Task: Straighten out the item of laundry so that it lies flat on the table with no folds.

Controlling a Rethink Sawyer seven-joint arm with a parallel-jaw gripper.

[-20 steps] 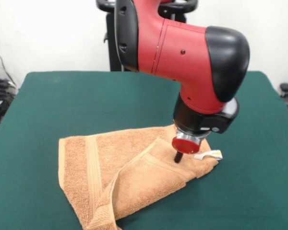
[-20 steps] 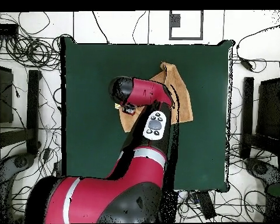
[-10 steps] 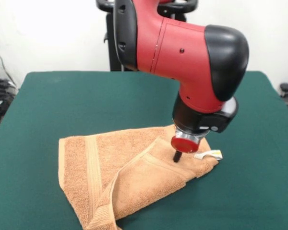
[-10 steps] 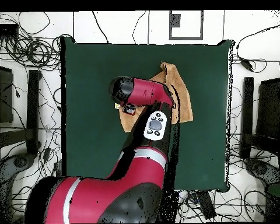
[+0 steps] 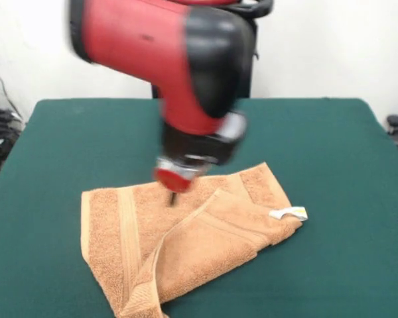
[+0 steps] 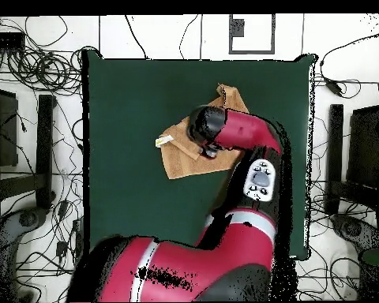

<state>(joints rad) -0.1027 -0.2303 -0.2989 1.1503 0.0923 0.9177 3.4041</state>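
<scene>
Towel: we have the orange-tan terry towel (image 5: 186, 242) lying on the near half of the surface, looped pile all over, a flat woven band (image 5: 127, 232) running down its left part.
Fold: the right portion is doubled over on a diagonal, so a thick hemmed edge (image 5: 179, 228) crosses the middle and the outline comes out lopsided instead of rectangular.
Tag: a small white tag (image 5: 288, 213) sticks out at the towel's right corner, resting on the green.
Surface: the dark green surface (image 5: 318, 146) looks matte and felt-like, broad and rectangular, far wider than the towel.
Hand: the hand (image 5: 172, 197) shows as a thin dark tip under a round red collar, over the towel's upper middle; it is motion-blurred and we cannot tell whether it is spread or pressed together.
Arm: glossy red shell with a rounded black cap (image 5: 212, 53), smeared by motion.
Overhead: from above, the arm's end (image 6: 208, 126) covers the towel's middle, the tag (image 6: 164, 141) showing at the left corner.
</scene>
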